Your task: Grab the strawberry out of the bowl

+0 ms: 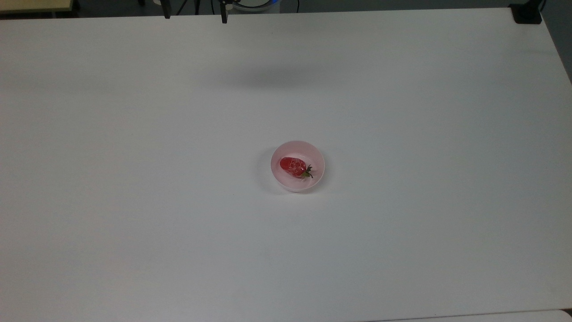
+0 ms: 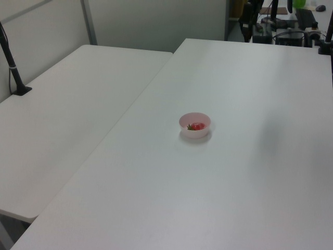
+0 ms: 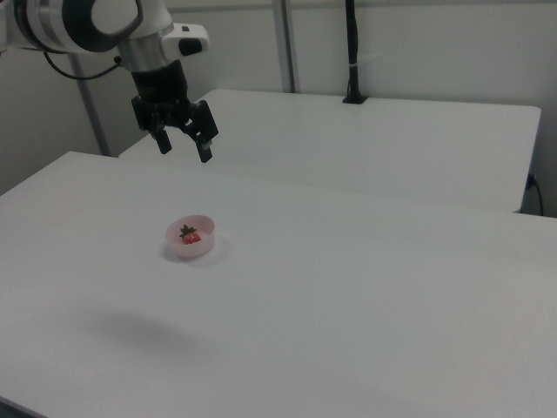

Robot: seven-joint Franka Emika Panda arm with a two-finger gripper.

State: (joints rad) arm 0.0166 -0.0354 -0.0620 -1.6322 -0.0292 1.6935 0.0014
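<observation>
The small glossy red strawberry (image 1: pixel 293 166) lies inside the round pale pink plastic bowl (image 1: pixel 277 156), mid-bench on the white bench (image 1: pixel 134 223), well apart from every edge. In the right view, the black two-finger tool (image 3: pixel 184 150) hangs high above the bench with fingers apart, nearer the camera than the bowl.

The top view looks steeply down, the left view and right view seemingly from opposite corners, all sharing the bowl (image 1: pixel 297 150) (image 2: pixel 194 119) (image 3: pixel 191 247).

A white table (image 1: pixel 134 201) spans the top view. In the left view a second white table (image 2: pixel 62 109) stands just beside it on the left view's left, a thin seam between them. A black pole (image 2: pixel 11 65) rises from a clamp at the second table's far edge. In the right view the pole (image 3: pixel 352 48) stands upright before a pale wall (image 3: pixel 452 43). Dark cables and stands (image 2: pixel 276 26) crowd the left view's upper right.
</observation>
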